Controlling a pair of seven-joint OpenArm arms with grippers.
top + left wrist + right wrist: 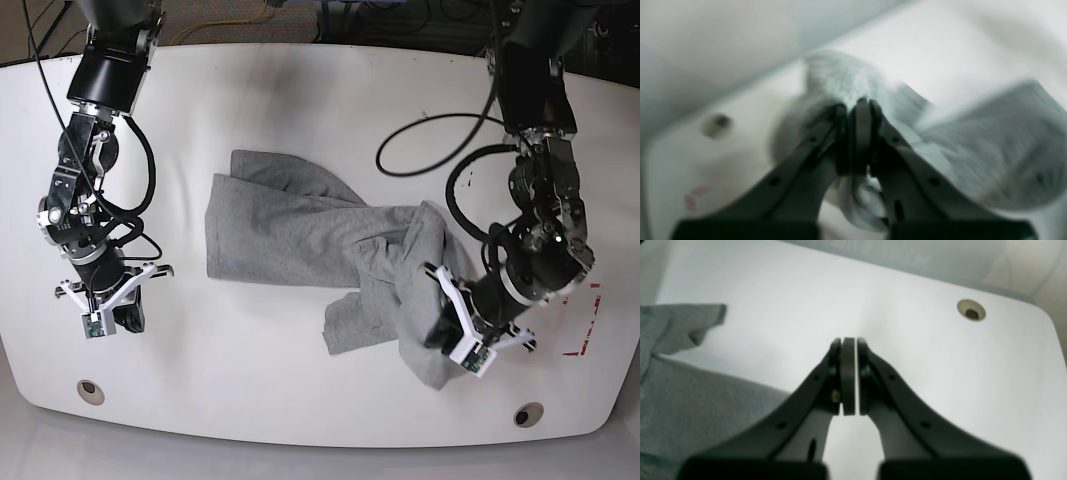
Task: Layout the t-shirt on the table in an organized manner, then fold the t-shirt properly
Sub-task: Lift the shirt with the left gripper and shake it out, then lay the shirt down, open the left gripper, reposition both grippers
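left gripper (858, 103) clenched on shirt (300, 225), 4 o'clock, to spread it | right gripper (849, 340) clenched empty, 8 o'clock, clear

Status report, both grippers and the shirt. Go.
Left gripper pinching a bunch of the t-shirt. Right gripper shut, empty, over bare table. Shirt crumpled, not laid flat. Nothing in the way.

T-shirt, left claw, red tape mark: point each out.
t-shirt (290, 235), base view, flat middle of the grey fabric.
left claw (858, 103), left wrist view, tips pinching cloth.
red tape mark (583, 350), base view, bottom strip.
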